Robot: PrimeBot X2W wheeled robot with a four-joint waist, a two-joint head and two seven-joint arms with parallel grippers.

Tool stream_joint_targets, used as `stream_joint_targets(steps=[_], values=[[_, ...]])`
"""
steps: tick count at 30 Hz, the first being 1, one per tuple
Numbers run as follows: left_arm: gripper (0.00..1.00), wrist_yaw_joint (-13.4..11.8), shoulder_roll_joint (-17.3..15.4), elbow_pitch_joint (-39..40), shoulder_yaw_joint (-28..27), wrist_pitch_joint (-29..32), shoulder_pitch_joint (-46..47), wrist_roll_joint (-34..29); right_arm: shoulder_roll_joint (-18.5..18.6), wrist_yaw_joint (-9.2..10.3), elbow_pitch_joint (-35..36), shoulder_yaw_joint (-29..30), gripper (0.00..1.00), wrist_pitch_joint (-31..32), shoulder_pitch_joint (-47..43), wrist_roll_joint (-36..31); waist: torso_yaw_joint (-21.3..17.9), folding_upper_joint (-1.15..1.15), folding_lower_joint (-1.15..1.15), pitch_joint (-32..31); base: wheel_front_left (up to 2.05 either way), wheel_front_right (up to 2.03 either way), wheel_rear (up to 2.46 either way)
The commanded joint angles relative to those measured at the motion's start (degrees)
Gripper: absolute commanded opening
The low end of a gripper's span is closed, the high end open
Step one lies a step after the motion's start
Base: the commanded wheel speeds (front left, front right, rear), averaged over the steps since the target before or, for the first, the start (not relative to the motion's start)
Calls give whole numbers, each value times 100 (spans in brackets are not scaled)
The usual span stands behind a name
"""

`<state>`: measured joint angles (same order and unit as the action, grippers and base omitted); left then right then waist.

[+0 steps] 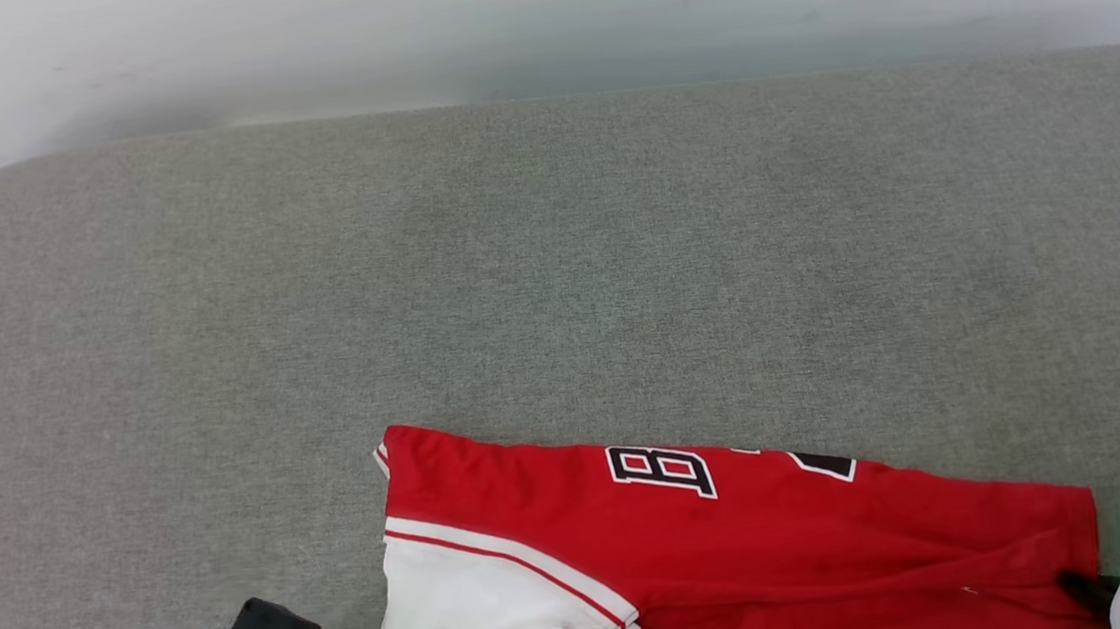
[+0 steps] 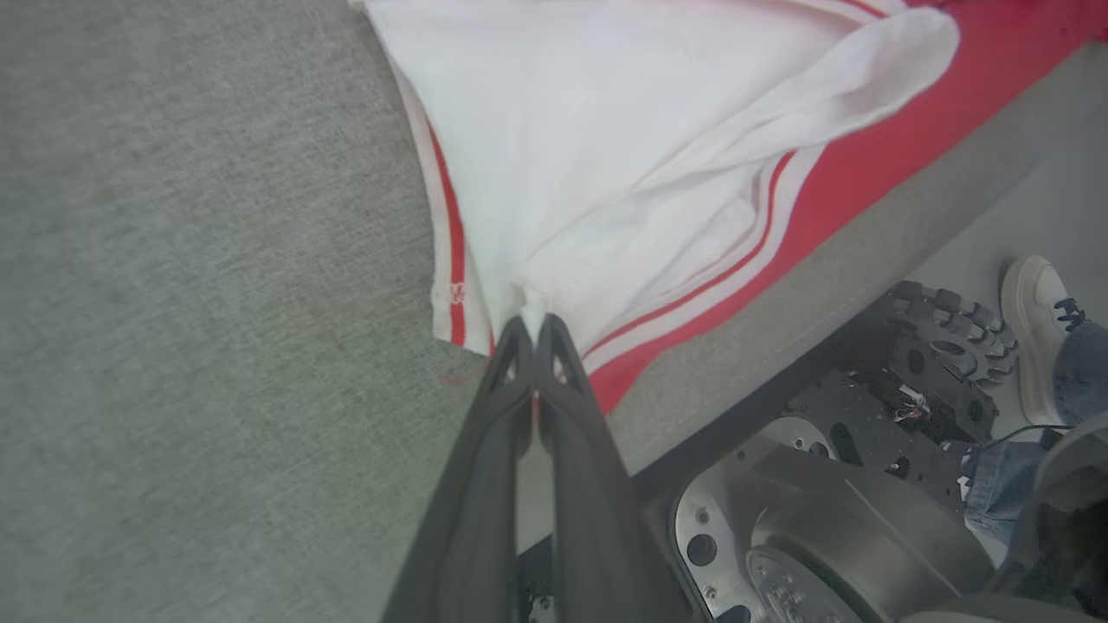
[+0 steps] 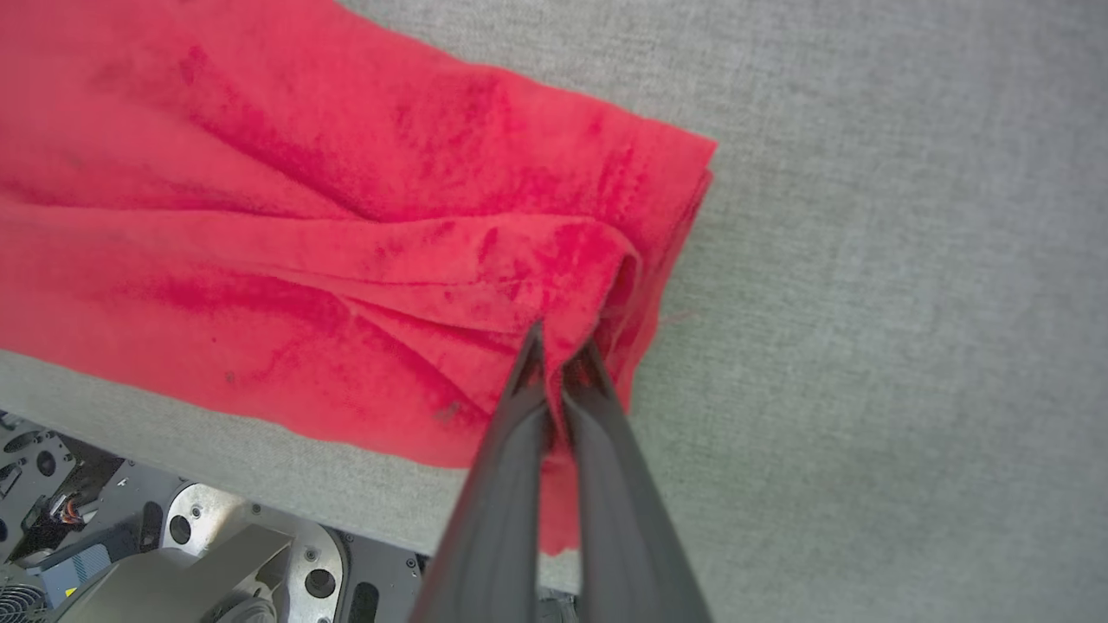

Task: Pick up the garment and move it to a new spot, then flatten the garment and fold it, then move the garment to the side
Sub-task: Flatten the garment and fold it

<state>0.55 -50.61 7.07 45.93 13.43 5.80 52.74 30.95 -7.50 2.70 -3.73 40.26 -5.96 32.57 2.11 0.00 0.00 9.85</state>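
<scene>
Soft matt cloth garment (image 1: 739, 550) on coarse woven grey upholstery (image 1: 555, 255)

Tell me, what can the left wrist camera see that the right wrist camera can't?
Left wrist view: the white sleeve of the jersey, with red-striped trim, pinched by the shut left hand, and a person's white shoe on the floor. Right wrist view: the jersey's plain red body, its bunched corner pinched by the shut right hand. Both: the grey cushion under the jersey and the robot's metal base below the cushion's edge.
</scene>
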Motion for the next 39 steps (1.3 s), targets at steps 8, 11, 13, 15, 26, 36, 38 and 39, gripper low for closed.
stream_joint_targets(steps=[8,11,13,15,26,36,38,39], values=[[100,117,262,-443,189,-112,134,-251,175,2,-352,-466,100,-374,91,31,-63,0,0,-138,0,0,0],[100,113,353,-571,187,-237,166,-308,202,2,-301,-519,100,-468,144,86,-89,0,0,-235,0,0,0],[100,102,404,-619,134,-412,190,-360,255,2,-149,-441,100,-504,165,139,-100,0,0,-347,0,0,0],[100,83,451,-563,55,-569,223,-349,217,2,-3,-321,100,-477,169,224,-101,0,0,-424,0,0,0],[100,-530,814,-456,-994,-2560,146,-458,-781,2,947,979,100,124,-8,167,-42,0,0,-578,0,0,0],[100,-818,2339,256,-3201,-2859,-524,-2173,-2143,2,788,2218,100,548,-262,-470,118,0,0,-455,0,0,0],[100,-691,2685,278,-3550,-2860,-735,-2479,-2290,2,711,2354,100,604,-262,-563,135,0,0,-434,0,0,0],[100,-596,2833,271,-3715,-2859,-833,-2607,-2344,2,674,2417,100,619,-257,-591,145,0,0,-419,0,0,0]])
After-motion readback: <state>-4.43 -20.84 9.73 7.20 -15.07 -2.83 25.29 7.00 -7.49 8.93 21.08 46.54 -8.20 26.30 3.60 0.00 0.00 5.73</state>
